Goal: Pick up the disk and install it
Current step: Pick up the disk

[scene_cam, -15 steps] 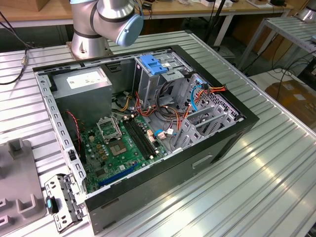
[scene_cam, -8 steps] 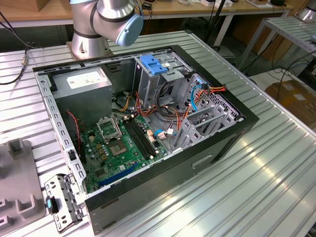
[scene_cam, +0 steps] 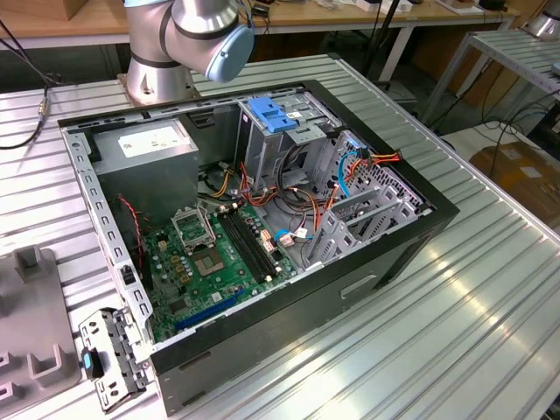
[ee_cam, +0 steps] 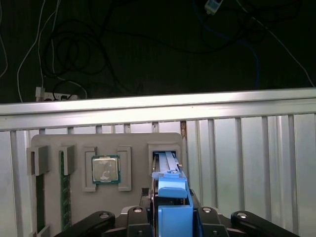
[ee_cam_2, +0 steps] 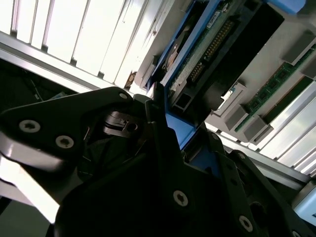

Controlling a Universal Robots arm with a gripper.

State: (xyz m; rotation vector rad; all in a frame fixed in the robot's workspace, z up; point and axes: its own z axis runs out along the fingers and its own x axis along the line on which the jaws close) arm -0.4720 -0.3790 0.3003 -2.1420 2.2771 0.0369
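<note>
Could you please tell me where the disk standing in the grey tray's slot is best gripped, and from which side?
Probably pinch the disk across its two broad faces at the free, blue-framed end, coming straight in from above the grey tray. It stands on edge in a slot, so the lower part is walled in and only that end sticks out.

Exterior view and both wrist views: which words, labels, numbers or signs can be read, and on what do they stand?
No text can be read.
White label on the power supply: print too small to read.
Processor in the grey tray: markings too small to read.
On the disk: no legible print on its board.
</note>
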